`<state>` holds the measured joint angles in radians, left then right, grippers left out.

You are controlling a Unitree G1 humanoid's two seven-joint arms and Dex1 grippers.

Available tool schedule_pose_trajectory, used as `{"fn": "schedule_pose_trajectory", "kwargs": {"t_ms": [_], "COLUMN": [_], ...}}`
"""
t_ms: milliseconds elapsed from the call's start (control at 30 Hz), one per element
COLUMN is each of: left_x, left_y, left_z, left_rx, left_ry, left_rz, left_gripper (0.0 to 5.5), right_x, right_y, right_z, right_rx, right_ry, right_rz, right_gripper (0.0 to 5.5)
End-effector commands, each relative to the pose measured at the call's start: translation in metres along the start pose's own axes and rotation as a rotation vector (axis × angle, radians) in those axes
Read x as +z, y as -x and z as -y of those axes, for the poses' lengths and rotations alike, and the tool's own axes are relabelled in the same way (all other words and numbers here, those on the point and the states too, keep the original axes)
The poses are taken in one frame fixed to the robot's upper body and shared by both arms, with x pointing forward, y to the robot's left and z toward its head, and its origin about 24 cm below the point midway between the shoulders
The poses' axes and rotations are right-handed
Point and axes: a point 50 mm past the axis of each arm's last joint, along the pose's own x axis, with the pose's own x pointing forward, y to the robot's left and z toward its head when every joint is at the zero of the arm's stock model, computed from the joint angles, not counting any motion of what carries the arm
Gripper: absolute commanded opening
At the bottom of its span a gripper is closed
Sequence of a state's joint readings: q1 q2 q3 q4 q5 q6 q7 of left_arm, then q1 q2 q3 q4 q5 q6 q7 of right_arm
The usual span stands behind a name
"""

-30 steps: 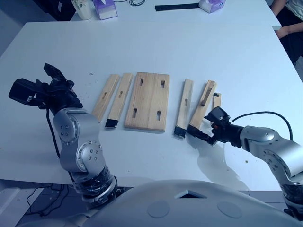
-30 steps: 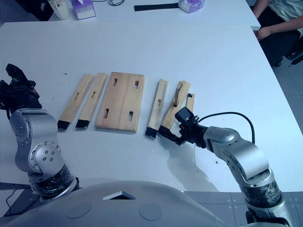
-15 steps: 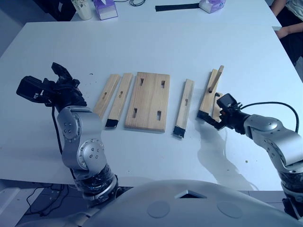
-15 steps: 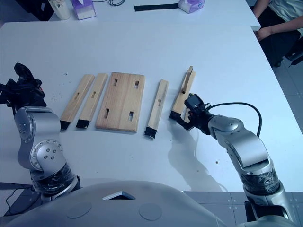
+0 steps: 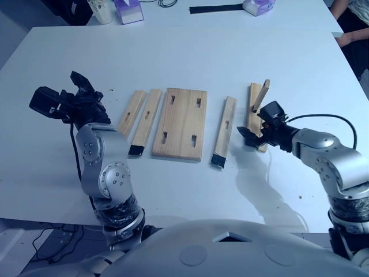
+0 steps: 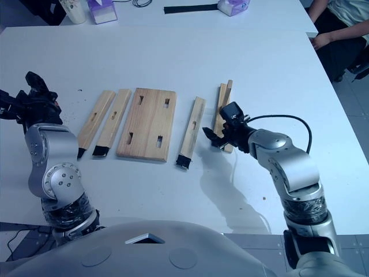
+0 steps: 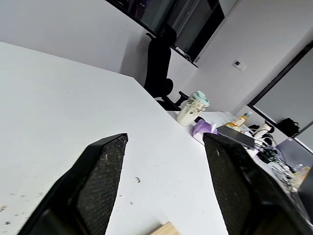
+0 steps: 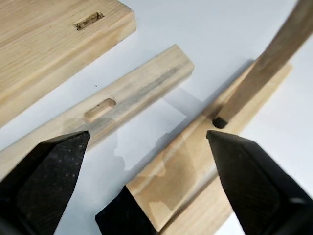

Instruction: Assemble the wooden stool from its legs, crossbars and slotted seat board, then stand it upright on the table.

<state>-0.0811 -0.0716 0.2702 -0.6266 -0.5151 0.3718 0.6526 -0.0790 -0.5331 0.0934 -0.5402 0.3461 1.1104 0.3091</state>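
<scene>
The slotted seat board [image 5: 179, 123] lies flat mid-table. Two legs [image 5: 131, 112] [image 5: 146, 120] lie to its left, one leg [image 5: 223, 130] to its right. Farther right, a leg [image 5: 253, 111] carries a crossbar [image 5: 263, 94] standing up from its slot, and it rests partly on another wooden piece [image 5: 263, 138]. My right gripper [image 5: 252, 137] is open at that leg's black-tipped near end [image 8: 195, 161], which lies between the fingers [image 8: 44, 181]. My left gripper [image 5: 86, 91] hovers open and holds nothing, left of the two legs.
A cup [image 5: 101, 8], a purple box [image 5: 128, 10], a black strip [image 5: 214, 8] and a tissue pack [image 5: 258, 6] line the far table edge. Dark specks dot the table near the left gripper. Bare table lies in front of the parts.
My right gripper swung the leg with the crossbar to the right and straightened it, staying open. The left arm shifted right, toward the two legs.
</scene>
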Motion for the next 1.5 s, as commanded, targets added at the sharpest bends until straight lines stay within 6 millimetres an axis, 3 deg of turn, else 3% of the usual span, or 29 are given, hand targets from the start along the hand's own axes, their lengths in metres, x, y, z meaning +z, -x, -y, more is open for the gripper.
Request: {"fn": "schedule_pose_trajectory", "kwargs": {"t_ms": [33,200,400,833,1300,1500], "left_x": [-0.004,-0.005,-0.007,-0.007,-0.007,-0.002], "left_y": [-0.007,-0.011,-0.013,-0.010,-0.008,-0.008], "left_z": [0.007,0.008,0.009,0.005,0.003,0.001], "left_rx": [-0.019,-0.026,-0.031,-0.010,0.014,0.011], "left_ry": [0.033,0.029,0.029,0.040,0.059,0.054], "left_rz": [-0.026,-0.025,-0.024,-0.016,0.008,0.036], "left_gripper": [2.86,2.86,2.86,2.86,2.86,2.86], "right_x": [-0.015,-0.016,-0.017,-0.019,-0.016,-0.002], "right_y": [-0.007,-0.010,-0.017,-0.026,-0.024,-0.023], "right_z": [0.003,0.007,-0.003,-0.006,-0.002,0.009], "right_rx": [-0.126,-0.189,-0.180,-0.206,-0.168,-0.155], "right_ry": [-0.033,-0.067,-0.103,-0.035,-0.005,-0.003], "right_rz": [-0.036,-0.026,-0.030,-0.083,-0.168,-0.143], "right_gripper": [4.40,4.40,4.40,4.40,2.20,2.11]}}
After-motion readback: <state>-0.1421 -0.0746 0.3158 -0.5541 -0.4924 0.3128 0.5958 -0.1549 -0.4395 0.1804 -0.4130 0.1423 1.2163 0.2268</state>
